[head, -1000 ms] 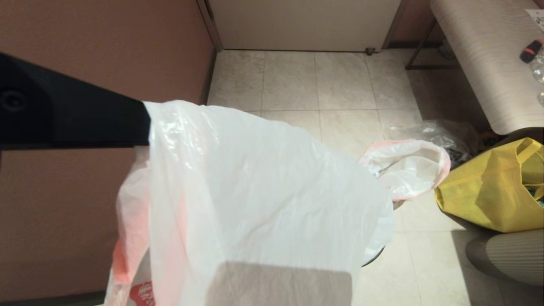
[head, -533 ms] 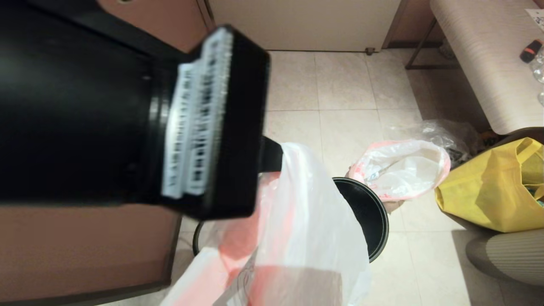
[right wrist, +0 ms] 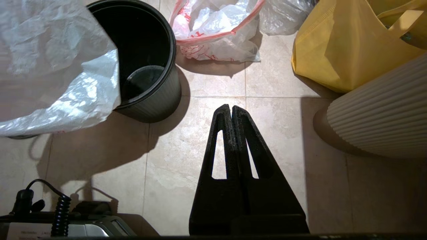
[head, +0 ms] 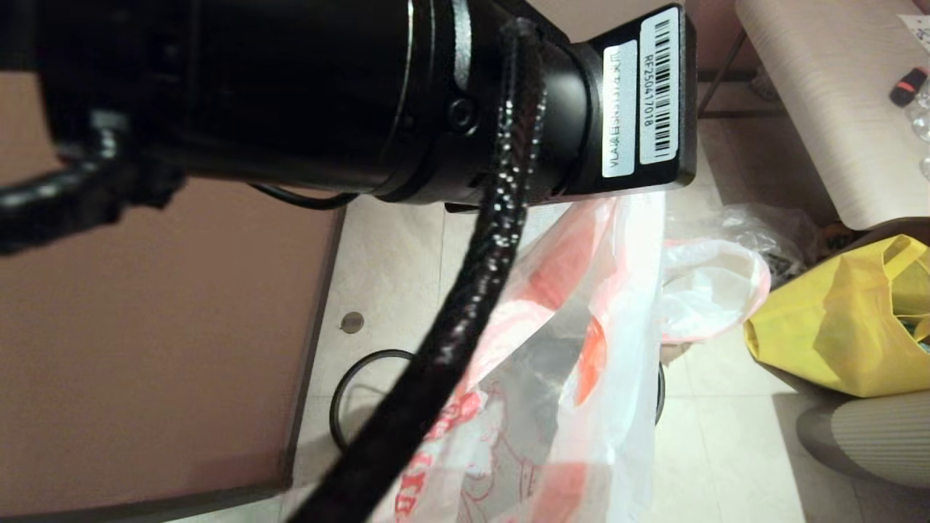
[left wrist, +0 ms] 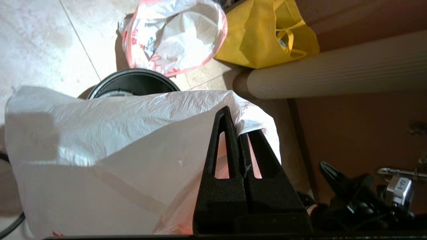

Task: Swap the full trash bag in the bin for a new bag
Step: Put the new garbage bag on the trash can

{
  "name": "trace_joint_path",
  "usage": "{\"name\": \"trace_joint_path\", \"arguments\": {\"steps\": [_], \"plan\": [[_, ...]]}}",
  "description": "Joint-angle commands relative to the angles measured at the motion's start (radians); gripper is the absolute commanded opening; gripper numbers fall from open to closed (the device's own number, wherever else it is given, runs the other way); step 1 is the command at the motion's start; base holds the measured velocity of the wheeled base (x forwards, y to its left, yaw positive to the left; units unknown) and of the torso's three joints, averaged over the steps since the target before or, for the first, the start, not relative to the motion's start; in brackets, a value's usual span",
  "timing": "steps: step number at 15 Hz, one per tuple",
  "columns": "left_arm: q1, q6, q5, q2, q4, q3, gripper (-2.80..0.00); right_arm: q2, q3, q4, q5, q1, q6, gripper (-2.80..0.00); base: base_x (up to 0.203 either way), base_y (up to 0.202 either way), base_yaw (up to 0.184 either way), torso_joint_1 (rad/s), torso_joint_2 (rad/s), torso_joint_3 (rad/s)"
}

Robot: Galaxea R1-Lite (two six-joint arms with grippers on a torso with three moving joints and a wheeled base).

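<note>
Fingers of left gripper (left wrist: 238, 128): clamped on the new bag (left wrist: 110, 143), which hangs over the bin (right wrist: 146, 66), mouth directly below; right gripper (right wrist: 231, 110): pressed together, holding nothing, well above the floor beside bin; full trash bag (right wrist: 217, 30): on floor beyond.

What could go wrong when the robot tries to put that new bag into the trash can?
1. The left gripper pinches the new bag at just one edge, so the thin film could slip free.
2. The bag hangs flat and draped over part of the bin; its mouth does not look opened, so it may land crumpled on the rim instead of lining it.
3. The right gripper hangs shut over the floor, not helping to spread the bag.
</note>
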Motion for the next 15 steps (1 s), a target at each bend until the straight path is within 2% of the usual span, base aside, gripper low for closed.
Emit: {"name": "trace_joint_path", "arguments": {"steps": [1,3,5,7,11,13,15], "plan": [[0.003,-0.001,0.001,0.038,-0.002,-0.002,-2.8,0.001,0.002,0.0,0.0,0.0,-0.001,-2.8,0.0,0.0,0.0,0.0,0.0,0.0],[-0.023,-0.003,-0.002,0.056,-0.012,-0.006,-2.8,0.001,-0.004,-0.003,-0.009,0.0,-0.001,-2.8,0.0,0.0,0.0,0.0,0.0,0.0],[-0.063,0.001,0.008,0.083,-0.031,-0.009,-2.8,0.01,-0.073,0.016,-0.009,0.0,0.001,-2.8,0.0,0.0,0.0,0.0,0.0,0.0],[-0.052,0.003,0.027,0.102,-0.032,-0.009,-2.8,0.109,-0.138,0.041,0.008,0.0,0.009,-2.8,0.0,0.0,0.0,0.0,0.0,0.0],[-0.027,-0.029,0.025,0.089,0.016,0.022,-2.8,0.534,-0.326,0.045,0.071,0.021,0.12,-2.8,0.0,0.0,0.0,0.0,0.0,0.0],[-0.052,-0.068,0.021,0.054,0.083,0.029,-2.8,0.801,-0.423,0.014,0.108,0.028,0.167,-2.8,0.0,0.0,0.0,0.0,0.0,0.0],[-0.057,-0.074,0.019,0.026,0.11,0.047,-2.8,1.036,-0.527,-0.037,0.146,0.032,0.198,-2.8,0.0,0.0,0.0,0.0,0.0,0.0]]}}
